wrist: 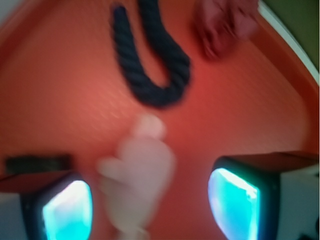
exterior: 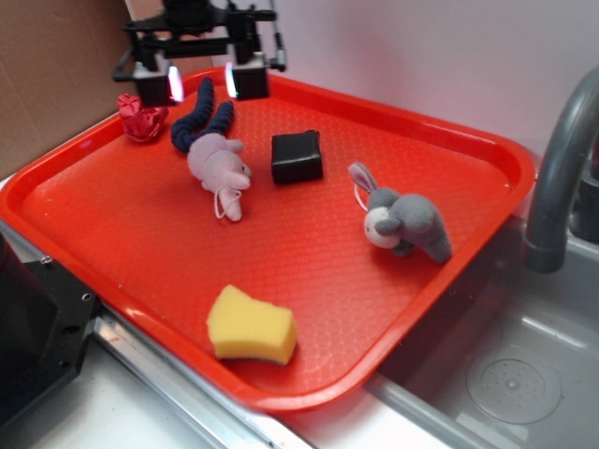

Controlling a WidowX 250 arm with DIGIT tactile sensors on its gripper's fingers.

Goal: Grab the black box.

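A: Exterior view, hazard?
B: The gripper [exterior: 201, 82] hangs above the navy rope toy [exterior: 198, 120], behind the pink plush [exterior: 221, 166]. The black box [exterior: 297, 156] lies on the red tray [exterior: 112, 220], just right of that plush. A straight descent would likely catch the toys instead of the box.

A: Wrist view, pose?
B: The camera points downward. Fingers [wrist: 235, 202] are spread wide and hold nothing; the plush sits between them. A dark strip [wrist: 37, 163] at the plush's left is probably the box, though blurred.
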